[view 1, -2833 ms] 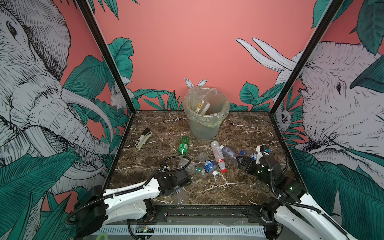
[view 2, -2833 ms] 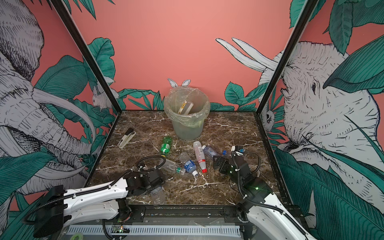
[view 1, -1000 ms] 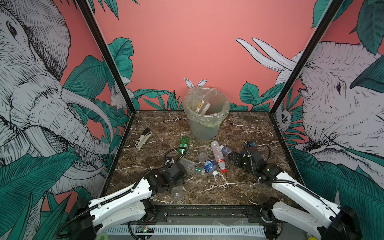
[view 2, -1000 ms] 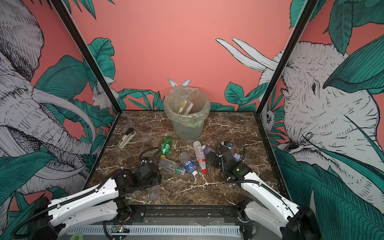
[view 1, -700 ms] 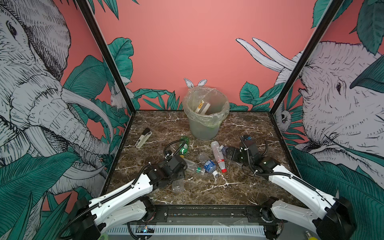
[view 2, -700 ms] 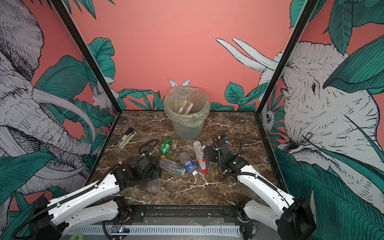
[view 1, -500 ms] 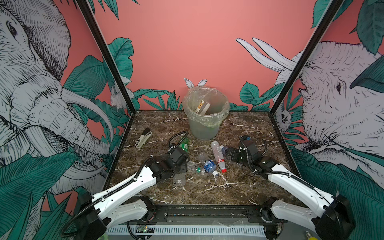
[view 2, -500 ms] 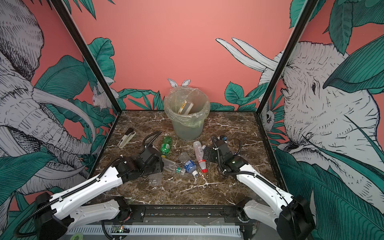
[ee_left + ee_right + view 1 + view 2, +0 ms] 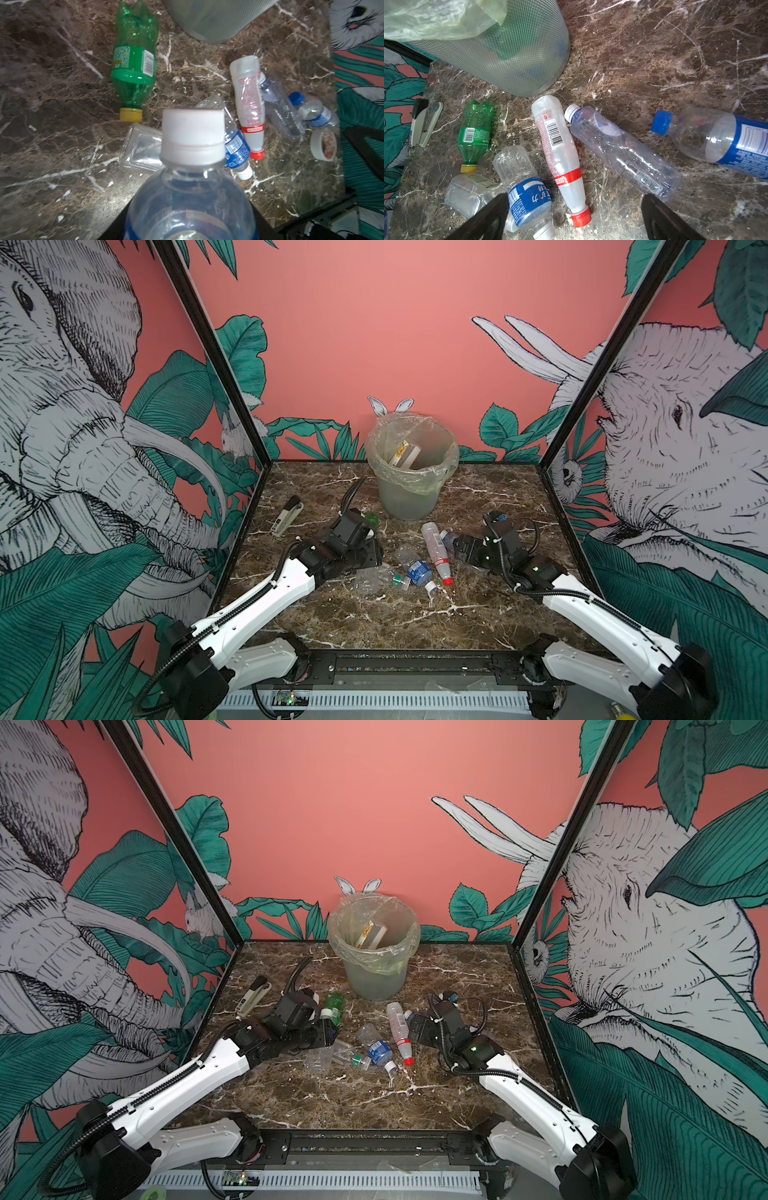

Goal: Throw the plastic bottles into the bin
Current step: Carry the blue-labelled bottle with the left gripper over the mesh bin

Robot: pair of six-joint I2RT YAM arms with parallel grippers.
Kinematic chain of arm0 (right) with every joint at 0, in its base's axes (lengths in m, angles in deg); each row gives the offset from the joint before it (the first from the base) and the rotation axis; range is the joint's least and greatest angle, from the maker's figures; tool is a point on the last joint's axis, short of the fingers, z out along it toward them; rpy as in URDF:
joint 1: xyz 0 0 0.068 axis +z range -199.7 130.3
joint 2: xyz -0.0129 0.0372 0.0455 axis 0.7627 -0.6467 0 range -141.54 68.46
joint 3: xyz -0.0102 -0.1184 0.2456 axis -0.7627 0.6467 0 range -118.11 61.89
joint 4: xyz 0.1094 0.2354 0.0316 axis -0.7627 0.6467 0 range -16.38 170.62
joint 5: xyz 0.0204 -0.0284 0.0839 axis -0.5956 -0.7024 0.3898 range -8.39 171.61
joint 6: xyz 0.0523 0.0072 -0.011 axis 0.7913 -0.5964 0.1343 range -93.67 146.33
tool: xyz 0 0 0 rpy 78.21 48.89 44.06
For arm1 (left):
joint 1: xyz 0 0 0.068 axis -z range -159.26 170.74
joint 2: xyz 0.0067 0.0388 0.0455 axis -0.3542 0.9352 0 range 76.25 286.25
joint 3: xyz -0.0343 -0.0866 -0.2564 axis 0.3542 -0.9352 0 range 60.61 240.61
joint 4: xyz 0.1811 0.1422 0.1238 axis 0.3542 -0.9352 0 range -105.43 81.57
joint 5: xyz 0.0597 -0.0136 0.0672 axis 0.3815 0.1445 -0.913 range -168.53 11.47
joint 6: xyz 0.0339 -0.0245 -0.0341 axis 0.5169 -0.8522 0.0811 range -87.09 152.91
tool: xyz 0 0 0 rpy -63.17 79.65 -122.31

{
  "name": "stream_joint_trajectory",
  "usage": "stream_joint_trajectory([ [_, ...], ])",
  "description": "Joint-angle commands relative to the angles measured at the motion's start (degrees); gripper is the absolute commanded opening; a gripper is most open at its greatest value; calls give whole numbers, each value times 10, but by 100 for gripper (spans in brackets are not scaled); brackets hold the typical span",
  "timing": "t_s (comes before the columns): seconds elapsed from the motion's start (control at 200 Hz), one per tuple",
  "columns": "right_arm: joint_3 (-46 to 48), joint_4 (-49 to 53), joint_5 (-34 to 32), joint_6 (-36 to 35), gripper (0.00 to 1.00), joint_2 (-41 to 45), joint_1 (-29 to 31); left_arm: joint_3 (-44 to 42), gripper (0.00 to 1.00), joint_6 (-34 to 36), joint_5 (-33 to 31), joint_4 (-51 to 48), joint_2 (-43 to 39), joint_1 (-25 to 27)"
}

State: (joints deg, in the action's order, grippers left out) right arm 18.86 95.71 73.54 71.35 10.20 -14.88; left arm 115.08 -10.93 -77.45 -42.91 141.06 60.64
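Right up close, a clear white-capped bottle (image 9: pixel 192 203) w/ blue label fills the foreground over the marble table (image 9: pixel 52 145). Peeking out behind its cap: a squarish clear bottle (image 9: pixel 141 147) and a blue-label bottle (image 9: pixel 236 149). Green bottle (image 9: pixel 134 62), yellow cap, lies flat near the bin (image 9: pixel 214 18) base. Red-capped bottle (image 9: pixel 250 99) touches a slim clear bottle (image 9: pixel 280 108); blue-capped bottle (image 9: pixel 313 112) and tape roll (image 9: pixel 323 145) just beyond.
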Motion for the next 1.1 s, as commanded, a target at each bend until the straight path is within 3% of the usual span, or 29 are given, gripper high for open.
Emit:
stream_joint_trajectory([
  [0.0,4,4,0,7,99,10,1,1,50,10,100,70,-4,-42],
  [0.26,5,-6,14,11,99,8,1,28,49,1,201,142,29,-114],
  [0.685,8,-21,11,10,99,13,1,115,47,-31,320,222,96,-172],
  [0.865,5,-40,19,14,99,-2,1,126,47,-23,329,249,83,-187],
  [1.095,5,-46,22,16,99,-12,1,65,48,-7,307,278,26,-202],
])
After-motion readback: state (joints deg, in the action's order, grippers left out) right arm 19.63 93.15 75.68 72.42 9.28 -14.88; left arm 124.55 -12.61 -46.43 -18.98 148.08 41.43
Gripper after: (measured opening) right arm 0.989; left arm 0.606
